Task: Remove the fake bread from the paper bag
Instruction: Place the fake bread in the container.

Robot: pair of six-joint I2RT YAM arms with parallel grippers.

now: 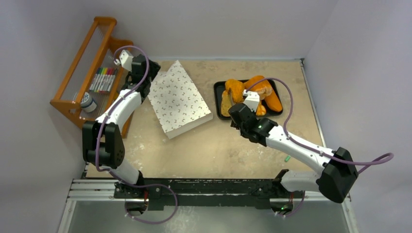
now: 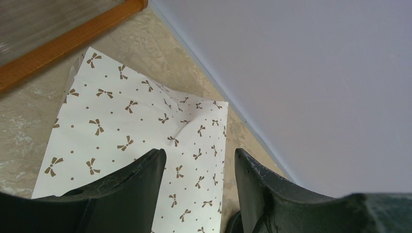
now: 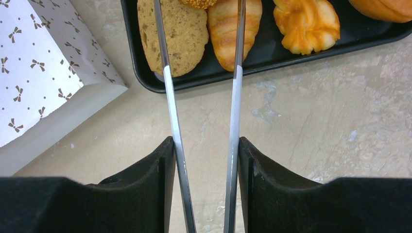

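The white paper bag (image 1: 180,99) with small brown bow marks lies flat on the table's left half. My left gripper (image 1: 144,73) is open above its far left corner. In the left wrist view the bag (image 2: 121,126) fills the gap between the fingers of that gripper (image 2: 200,155). Several pieces of fake bread (image 1: 252,90) lie in the black tray (image 1: 218,87). My right gripper (image 3: 206,143) holds metal tongs (image 3: 170,97). The tong tips reach over a flat tan slice (image 3: 175,34) and a ridged croissant (image 3: 228,34) in the tray (image 3: 141,82).
A wooden rack (image 1: 92,73) with markers (image 1: 103,79) and a small round container (image 1: 87,102) stands at the far left. A small green item (image 1: 287,158) lies near the right arm. Walls close in at the back and on both sides.
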